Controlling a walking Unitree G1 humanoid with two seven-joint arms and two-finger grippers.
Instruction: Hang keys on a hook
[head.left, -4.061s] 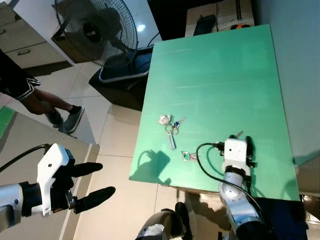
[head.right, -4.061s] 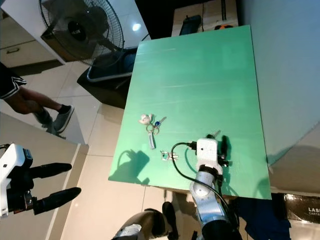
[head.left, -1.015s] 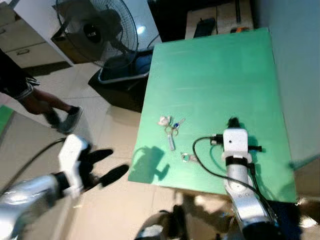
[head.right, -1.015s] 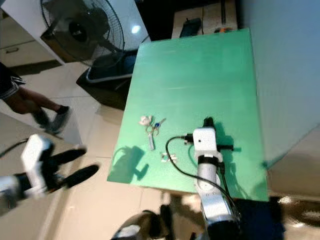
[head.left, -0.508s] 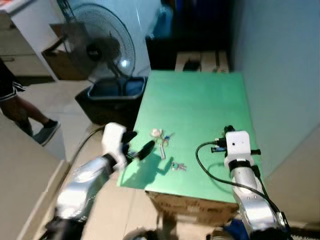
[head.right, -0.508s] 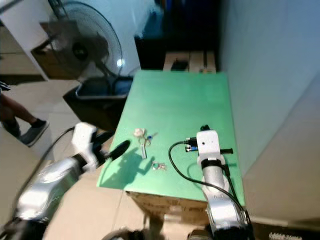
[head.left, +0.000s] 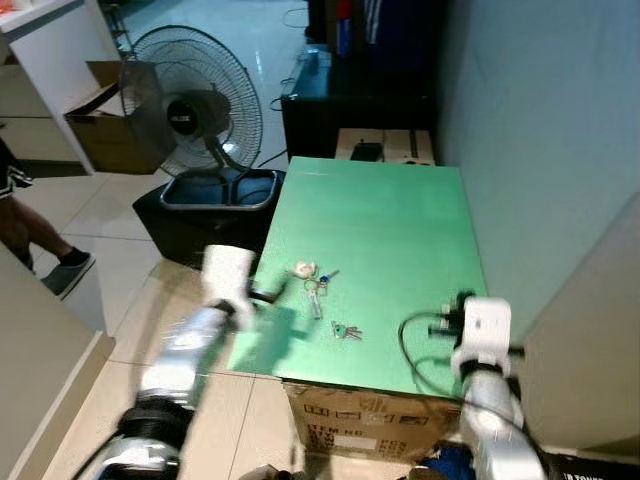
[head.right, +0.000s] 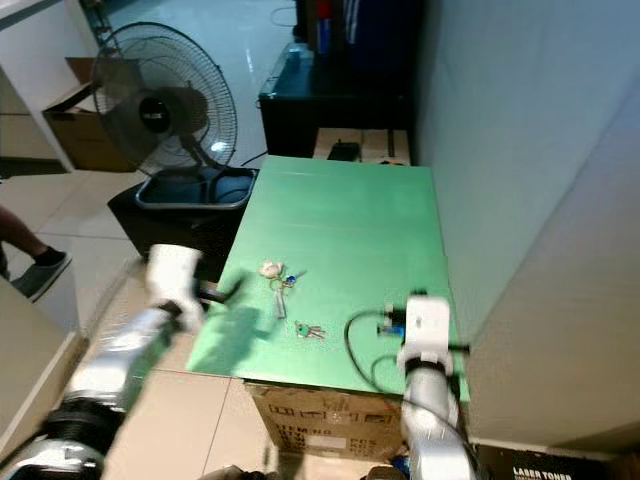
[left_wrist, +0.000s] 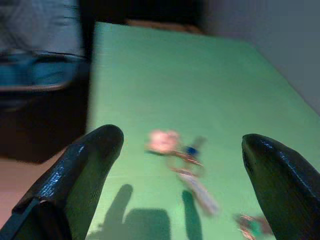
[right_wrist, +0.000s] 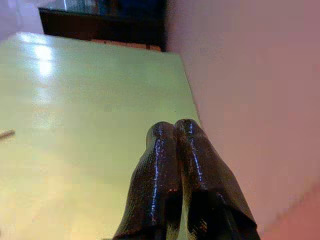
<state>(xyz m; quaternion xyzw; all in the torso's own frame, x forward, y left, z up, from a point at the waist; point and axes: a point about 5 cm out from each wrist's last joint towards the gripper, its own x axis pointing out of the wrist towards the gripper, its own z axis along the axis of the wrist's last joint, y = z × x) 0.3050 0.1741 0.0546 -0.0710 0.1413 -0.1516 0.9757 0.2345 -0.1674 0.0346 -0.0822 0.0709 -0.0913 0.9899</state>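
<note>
A: Green table (head.left: 390, 230), top of a cardboard box, wall along its right side. Where are the keys?

B: Two bunches lie flat on it. The larger keys (head.left: 312, 283), with a pale charm, a blue tag and a long silver piece, sit near the left edge. A smaller key bunch (head.left: 346, 331) with a green tag lies just beside them, closer to the front edge. Neither is touched.

A: Left gripper (left_wrist: 182, 150)?

B: At the table's left edge, blurred in the head views. In its wrist view the fingers (left_wrist: 85, 165) are spread wide with nothing between them, and the larger keys lie on the table in the gap ahead.

A: Right gripper (right_wrist: 175, 131)?

B: Near the table's front right corner, close to the wall. Fingers pressed together, holding a key.

A: Surroundings?

B: Standing fan (head.left: 193, 100) behind the table's left side, dark bin (head.left: 205, 195) below it. A person's leg and shoe (head.left: 62, 272) at far left.
</note>
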